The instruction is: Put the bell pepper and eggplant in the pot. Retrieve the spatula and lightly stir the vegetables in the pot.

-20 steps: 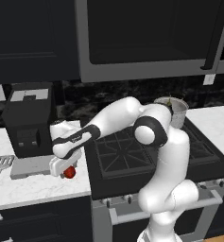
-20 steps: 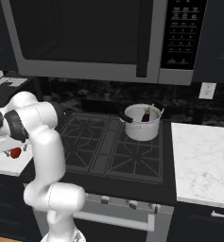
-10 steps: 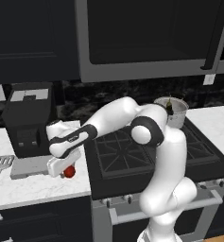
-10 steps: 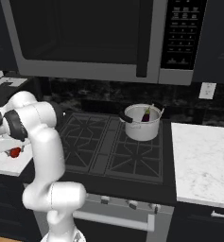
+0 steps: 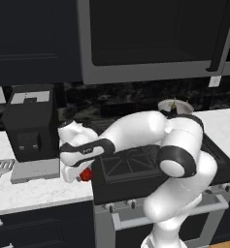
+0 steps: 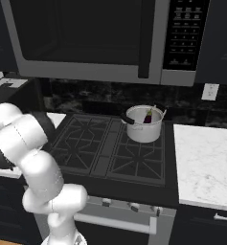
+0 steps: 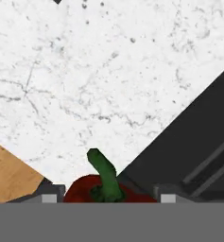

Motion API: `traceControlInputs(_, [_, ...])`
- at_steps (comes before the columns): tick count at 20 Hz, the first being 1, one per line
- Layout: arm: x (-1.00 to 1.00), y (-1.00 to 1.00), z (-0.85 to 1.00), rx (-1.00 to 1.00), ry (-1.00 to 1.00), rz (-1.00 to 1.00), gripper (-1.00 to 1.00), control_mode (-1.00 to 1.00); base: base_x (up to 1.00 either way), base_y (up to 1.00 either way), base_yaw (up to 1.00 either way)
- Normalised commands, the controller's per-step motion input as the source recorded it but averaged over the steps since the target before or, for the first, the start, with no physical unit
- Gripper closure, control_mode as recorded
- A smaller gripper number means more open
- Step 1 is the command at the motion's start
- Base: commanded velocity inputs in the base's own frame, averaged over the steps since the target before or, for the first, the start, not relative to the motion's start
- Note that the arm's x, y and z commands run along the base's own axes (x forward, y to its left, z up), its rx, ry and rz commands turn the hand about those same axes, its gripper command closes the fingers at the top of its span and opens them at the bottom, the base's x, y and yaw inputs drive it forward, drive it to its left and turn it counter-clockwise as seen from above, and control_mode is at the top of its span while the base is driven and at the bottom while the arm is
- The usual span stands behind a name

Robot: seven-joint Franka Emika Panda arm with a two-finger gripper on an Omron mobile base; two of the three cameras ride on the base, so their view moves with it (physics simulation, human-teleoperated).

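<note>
The red bell pepper (image 7: pixel 85 191) with its green stem sits between my gripper (image 7: pixel 108 197) fingertips (image 7: pixel 49 197), which press against its sides. In the left base view my gripper (image 5: pixel 80 174) holds the bell pepper (image 5: pixel 87 175) just above the white counter, at the stove's left edge. The silver pot (image 6: pixel 144 125) stands on the stove's back right burner, and the dark purple eggplant (image 6: pixel 148 116) lies inside it. Behind my arm, the pot's rim (image 5: pixel 174 105) also shows. The spatula (image 5: pixel 2 170) lies on the counter at the far left, apart from my gripper.
A black coffee machine (image 5: pixel 31 121) stands on a grey base (image 5: pixel 36 169) just left of my gripper. The black stove (image 6: pixel 110 148) spans the middle, with white counter (image 6: pixel 206 162) to its right. A microwave (image 6: pixel 100 38) hangs overhead.
My hand has shifted a little to the right, toward the stove, with the bell pepper between its fingers. The elbow has swung forward and lower.
</note>
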Motion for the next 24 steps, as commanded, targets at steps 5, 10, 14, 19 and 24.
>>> traceControlInputs(5, [-0.59,-1.00,0.77,0.11,-0.35,0.00,1.00,-1.00,0.00,0.00,0.00])
traceControlInputs(10, [-0.42,-1.00,0.85,0.19,-0.30,0.00,1.00,-1.00,0.00,0.00,0.00])
traceControlInputs(14, [-0.28,-1.00,0.84,0.25,-0.24,0.00,1.00,-1.00,0.00,0.00,0.00])
traceControlInputs(19, [-0.18,-1.00,0.78,0.22,-0.27,0.00,1.00,-1.00,0.00,0.00,0.00])
traceControlInputs(24, [0.01,-1.00,0.68,0.20,-0.20,0.00,1.00,-1.00,0.00,0.00,0.00])
